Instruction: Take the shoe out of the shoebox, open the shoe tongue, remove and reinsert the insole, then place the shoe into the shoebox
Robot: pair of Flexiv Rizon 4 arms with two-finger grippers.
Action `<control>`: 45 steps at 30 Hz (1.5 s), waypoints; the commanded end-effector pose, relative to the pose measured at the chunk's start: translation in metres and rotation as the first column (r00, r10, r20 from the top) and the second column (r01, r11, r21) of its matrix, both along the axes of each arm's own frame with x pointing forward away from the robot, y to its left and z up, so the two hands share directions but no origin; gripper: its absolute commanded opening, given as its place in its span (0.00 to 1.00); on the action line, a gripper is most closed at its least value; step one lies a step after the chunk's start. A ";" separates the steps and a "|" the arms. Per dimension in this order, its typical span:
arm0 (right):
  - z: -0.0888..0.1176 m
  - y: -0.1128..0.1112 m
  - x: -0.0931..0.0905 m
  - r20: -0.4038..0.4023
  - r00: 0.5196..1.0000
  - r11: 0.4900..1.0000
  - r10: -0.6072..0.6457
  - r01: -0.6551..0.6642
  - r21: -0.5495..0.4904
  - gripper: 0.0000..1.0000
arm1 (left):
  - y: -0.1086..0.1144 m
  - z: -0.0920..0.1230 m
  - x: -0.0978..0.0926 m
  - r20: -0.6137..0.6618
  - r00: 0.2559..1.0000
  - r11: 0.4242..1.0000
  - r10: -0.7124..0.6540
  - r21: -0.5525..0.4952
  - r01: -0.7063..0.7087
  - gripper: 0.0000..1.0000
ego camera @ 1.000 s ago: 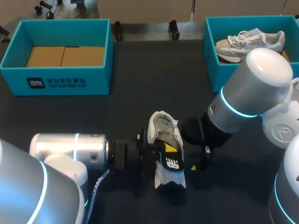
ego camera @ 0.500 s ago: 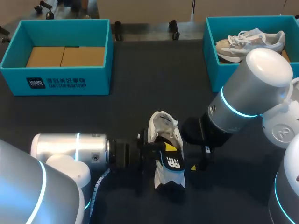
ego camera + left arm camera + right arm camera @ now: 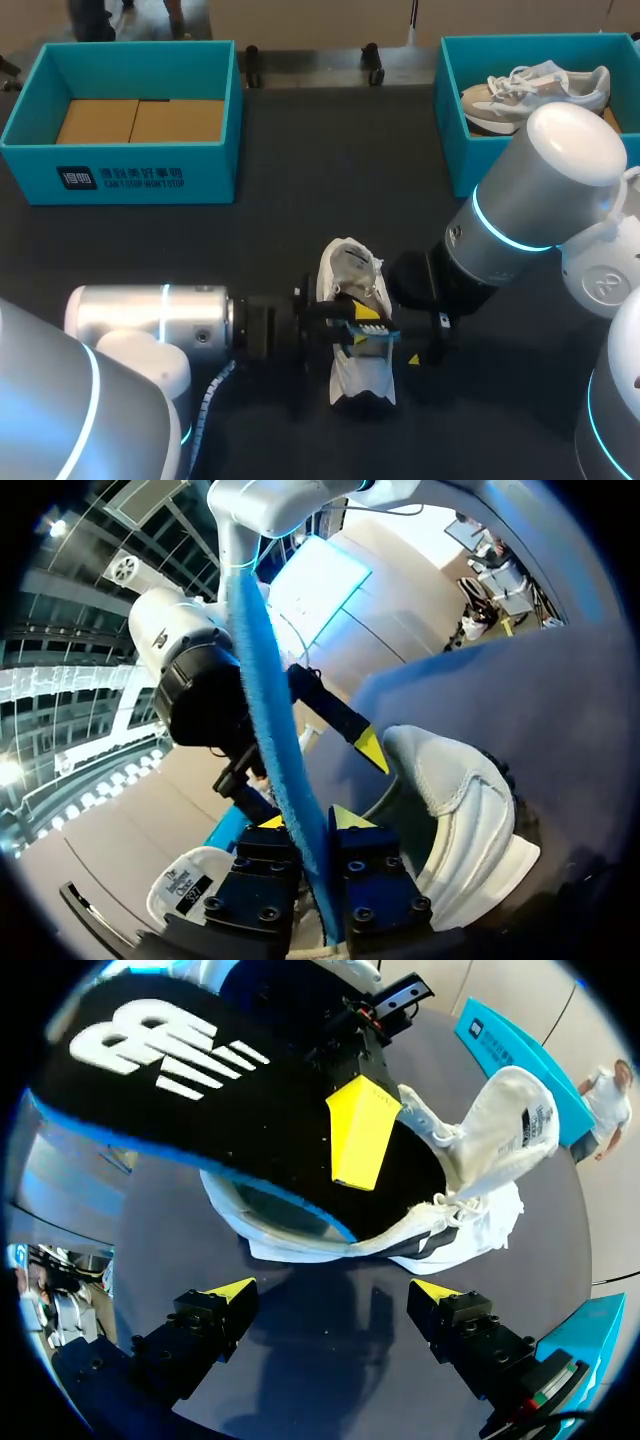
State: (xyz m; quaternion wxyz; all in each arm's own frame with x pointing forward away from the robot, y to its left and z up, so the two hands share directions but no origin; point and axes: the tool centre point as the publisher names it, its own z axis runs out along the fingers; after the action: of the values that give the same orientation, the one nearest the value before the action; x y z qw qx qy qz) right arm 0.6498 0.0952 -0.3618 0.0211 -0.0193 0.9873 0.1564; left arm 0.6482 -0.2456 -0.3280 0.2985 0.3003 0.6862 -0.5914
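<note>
The white shoe (image 3: 362,375) (image 3: 455,810) (image 3: 470,1160) sits on the dark bench (image 3: 300,200) near the robot's edge, toe away from the robot and its tongue pulled up and open. Just over its opening is the insole (image 3: 368,331) (image 3: 285,760) (image 3: 190,1070), black on one face with a blue edge, turned on edge in the head view and lifted clear of the shoe's inside for most of its length. The left jaws, coming in low from the left, are closed on the insole: in the left wrist view the blue edge runs straight up between the two yellow tips, and in the right wrist view one of those fingertips (image 3: 358,1130) presses flat on the black face. The right jaws hang just beside the shoe on its right, low over the bench, spread wide with nothing between their fingertips (image 3: 232,1288); shoe and insole lie ahead of them, not touched. At the far left stands an empty teal shoebox (image 3: 120,170); at the far right, a second box (image 3: 450,120) holding another pale shoe (image 3: 535,88)
</note>
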 end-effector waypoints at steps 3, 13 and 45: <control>-0.001 0.001 -0.001 0.003 1.000 1.000 -0.001 0.001 0.000 1.00 | 0.006 0.007 -0.009 0.003 1.000 1.000 -0.002 -0.013 0.002 0.18; -0.001 0.001 -0.001 0.003 1.000 1.000 -0.001 0.001 0.000 1.00 | 0.004 0.012 -0.018 0.010 1.000 1.000 -0.017 -0.019 0.017 0.18; -0.001 0.001 -0.001 0.003 1.000 1.000 -0.001 0.001 0.000 1.00 | 0.006 -0.010 0.006 0.126 0.990 0.997 0.063 0.029 -0.067 0.00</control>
State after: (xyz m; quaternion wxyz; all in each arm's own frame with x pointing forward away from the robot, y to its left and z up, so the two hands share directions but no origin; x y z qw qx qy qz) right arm 0.6498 0.0952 -0.3618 0.0211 -0.0193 0.9873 0.1564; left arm 0.6550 -0.2401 -0.3398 0.3551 0.3203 0.6843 -0.5505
